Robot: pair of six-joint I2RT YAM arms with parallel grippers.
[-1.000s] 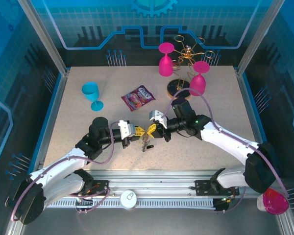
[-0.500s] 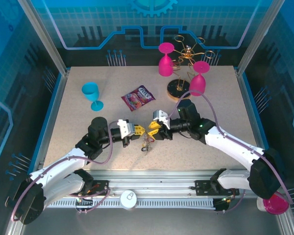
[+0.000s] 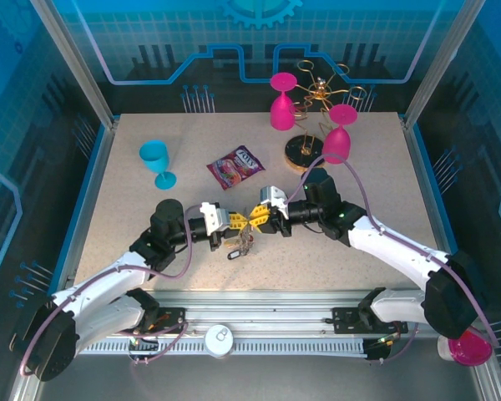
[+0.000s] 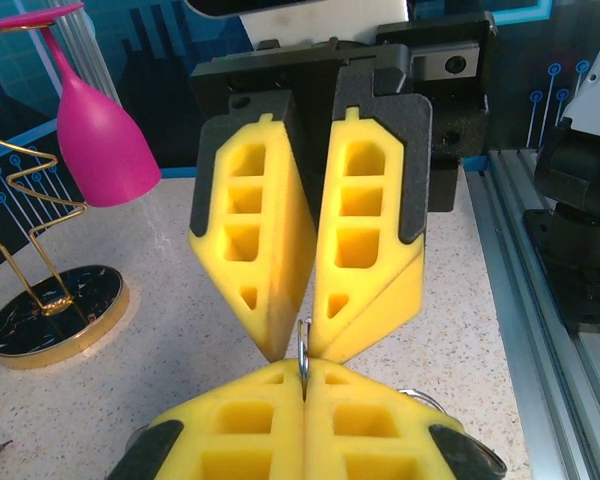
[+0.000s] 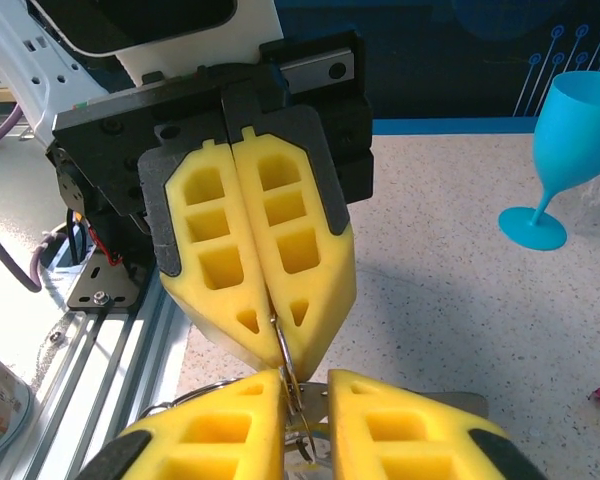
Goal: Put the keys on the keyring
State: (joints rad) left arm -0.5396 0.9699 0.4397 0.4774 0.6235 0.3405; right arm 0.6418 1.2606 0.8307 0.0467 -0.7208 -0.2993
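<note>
With the left gripper (image 3: 239, 222) clamped fully shut, pinching the thin wire of the keyring (image 4: 302, 345) edge-on between yellow pads. Nose to nose with the right gripper (image 3: 257, 220) at centre frame of the top view, well above the table (image 3: 117, 217). As for the right gripper: pads close together, with a slim gap between and the ring wire running into it. Cannot tell whether nipping the wire or merely flanking it.

Hanging just below the two noses, a small dangling cluster, taken for the keys (image 3: 245, 243), with a dark tab (image 3: 232, 248) at its lower left. Judging by that hang, probably threaded on in part at least. Reckoned well along, then: ring lifted off the table and steadied from both sides, with some keys apparently on it. Left to do, on this reading: working the last key past the split in the wire, checking the seating, then letting go.

Hard to make out from above: number and head colours of the keys, too small and bunched. In the right wrist view, just a few loops of wire glimpsed at bottom centre between the near pads. Hidden by the pads in both wrist views: most of the hoop and any split in it. Cannot tell, either, whether every key sits on the ring or simply hangs against it.
</note>
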